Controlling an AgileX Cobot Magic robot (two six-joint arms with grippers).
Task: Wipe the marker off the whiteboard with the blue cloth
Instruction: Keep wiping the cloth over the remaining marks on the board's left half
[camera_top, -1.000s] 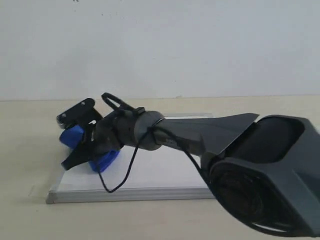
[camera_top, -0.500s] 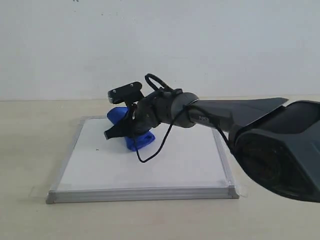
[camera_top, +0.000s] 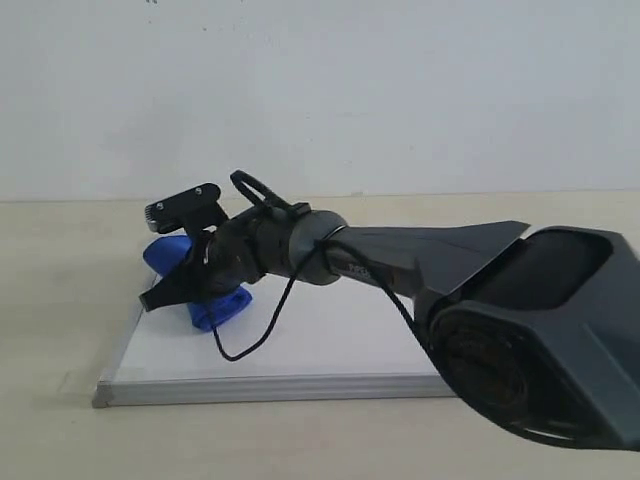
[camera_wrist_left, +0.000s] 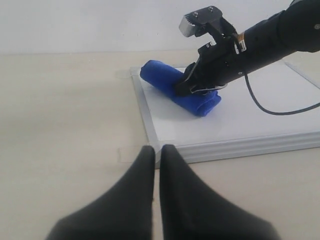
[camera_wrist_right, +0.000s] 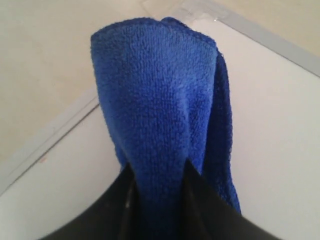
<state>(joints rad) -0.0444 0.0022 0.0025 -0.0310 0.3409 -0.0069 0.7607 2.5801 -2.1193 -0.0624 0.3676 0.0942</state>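
The right gripper is sweeping back toward the whiteboard's left edge, clenching the blue cloth; no marker is showing, so wiping is probably finishing.

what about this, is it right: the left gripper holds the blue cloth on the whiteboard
Not quite: the right gripper holds the blue cloth on the whiteboard, as the right wrist view shows. The left gripper holds nothing.
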